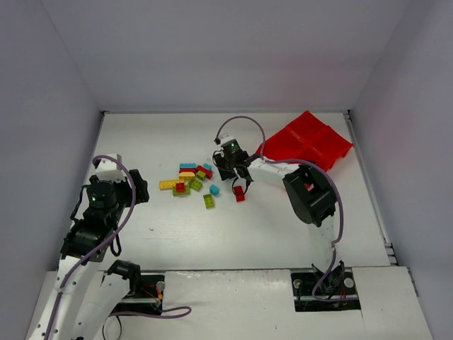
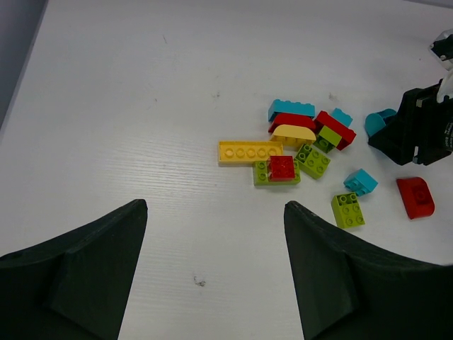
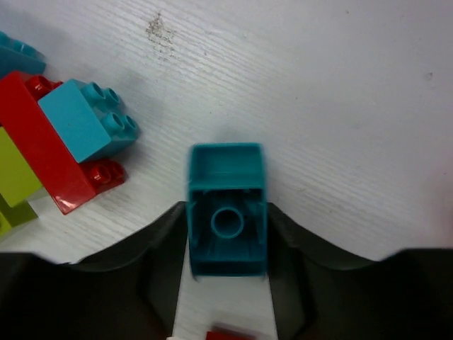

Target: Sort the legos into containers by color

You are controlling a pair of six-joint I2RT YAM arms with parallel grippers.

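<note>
Cyan brick is clamped by the right gripper beside the lego pile at the table's middle; the left gripper is held open.

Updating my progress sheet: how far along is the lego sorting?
Done: nothing visible; the red tray shows no bricks. In hand: the right gripper clamps a cyan brick. Remaining: the mixed brick pile; the left gripper is open.

Red bit cut off at the bottom edge, lime brick runs off left, cyan brick kinda blurry.
</note>
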